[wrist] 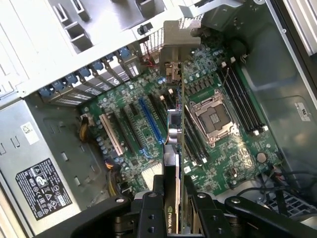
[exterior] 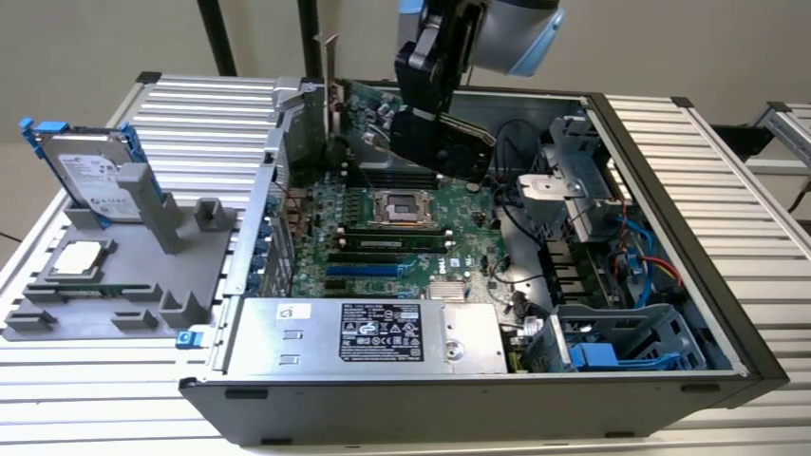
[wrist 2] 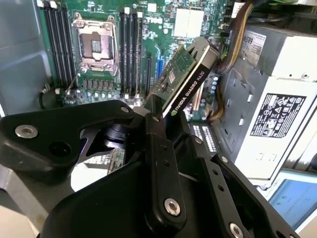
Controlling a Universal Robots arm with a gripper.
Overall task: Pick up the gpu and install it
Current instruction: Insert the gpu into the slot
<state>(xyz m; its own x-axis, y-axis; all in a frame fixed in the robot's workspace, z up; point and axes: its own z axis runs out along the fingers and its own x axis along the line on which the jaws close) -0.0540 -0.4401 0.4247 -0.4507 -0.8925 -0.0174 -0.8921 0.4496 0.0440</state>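
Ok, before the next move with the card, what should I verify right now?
1. Grip: gripper shut on the thin green-and-black gpu card: ok.
2. Card held above the green motherboard, not touching it, in the exterior view: ok.
3. Silver end bracket points toward the case's rear slot openings: ok.
4. Long blue expansion slot unoccupied: ok.
5. Card's connector edge lined up over a slot: cannot tell.
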